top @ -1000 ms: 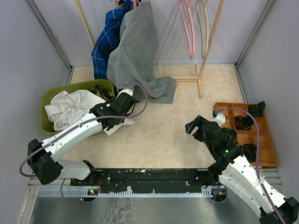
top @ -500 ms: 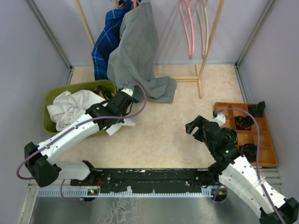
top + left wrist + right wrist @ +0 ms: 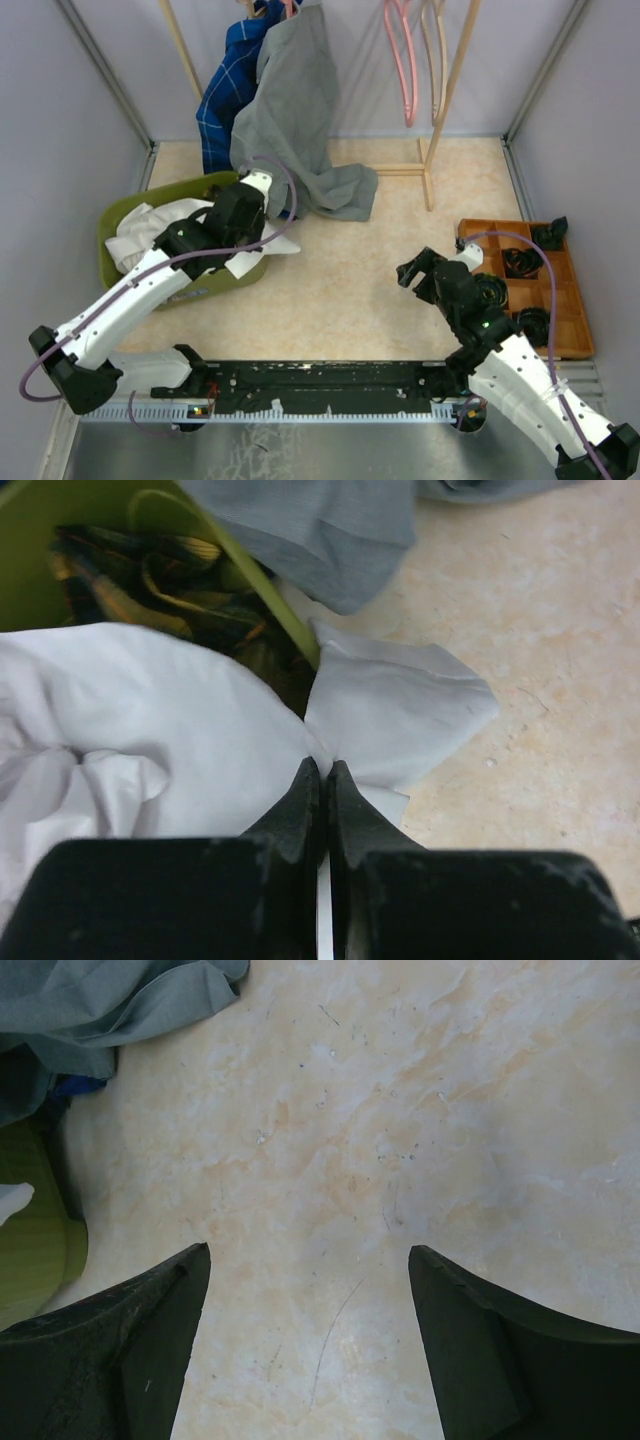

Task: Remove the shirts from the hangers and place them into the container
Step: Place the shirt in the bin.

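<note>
- Left gripper [image 3: 322, 768] is clamped tight on a fold of the white shirt [image 3: 140, 720], right at the rim of the green basin [image 3: 135, 200].
- Most of the white shirt lies bunched inside the basin, with one corner flopping over the rim onto the table [image 3: 400, 1110].
- Plaid shirt [image 3: 140, 585] sits in the basin beside it.
- Grey shirt [image 3: 295, 110] and blue shirt [image 3: 225, 90] hang at the wooden rack [image 3: 455, 80], the grey hem pooled on the table.
- Right gripper [image 3: 308, 1255] hovers over bare table with its jaws spread wide, holding nothing.
</note>
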{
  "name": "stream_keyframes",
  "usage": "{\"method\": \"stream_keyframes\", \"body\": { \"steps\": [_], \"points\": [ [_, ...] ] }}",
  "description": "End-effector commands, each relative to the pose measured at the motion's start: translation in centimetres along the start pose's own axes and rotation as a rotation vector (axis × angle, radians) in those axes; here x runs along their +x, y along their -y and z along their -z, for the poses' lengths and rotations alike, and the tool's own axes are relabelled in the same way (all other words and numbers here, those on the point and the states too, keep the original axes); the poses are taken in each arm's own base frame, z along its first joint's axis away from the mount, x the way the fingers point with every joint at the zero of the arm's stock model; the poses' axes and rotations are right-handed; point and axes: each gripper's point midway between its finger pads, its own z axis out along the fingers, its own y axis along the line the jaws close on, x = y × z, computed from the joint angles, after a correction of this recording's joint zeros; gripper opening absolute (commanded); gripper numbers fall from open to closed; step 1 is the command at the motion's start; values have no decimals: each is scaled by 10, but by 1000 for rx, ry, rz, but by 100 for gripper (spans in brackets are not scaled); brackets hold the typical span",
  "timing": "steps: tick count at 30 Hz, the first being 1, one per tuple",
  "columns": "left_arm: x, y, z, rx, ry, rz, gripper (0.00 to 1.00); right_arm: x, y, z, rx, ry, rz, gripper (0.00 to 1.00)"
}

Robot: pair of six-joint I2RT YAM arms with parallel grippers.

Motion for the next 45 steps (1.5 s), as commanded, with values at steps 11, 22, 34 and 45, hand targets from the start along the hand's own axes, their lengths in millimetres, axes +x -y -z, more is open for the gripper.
{"method": "stream_keyframes", "body": {
  "steps": [11, 22, 34, 45],
  "points": [
    [-7, -151, 16, -477, 53, 224, 0, -13, -3, 1, -8, 59, -24, 81],
    [122, -59, -91, -122, -435, 252, 0, -12, -10, -2, -21, 43, -25, 81],
    [159, -41, -98, -88, -562, 328, 8, -14, -4, 1, -16, 66, -1, 81],
    [51, -79, -35, -157, -140, 392, 73, -16, -50, 7, -245, 41, 73, 86]
  ]
}}
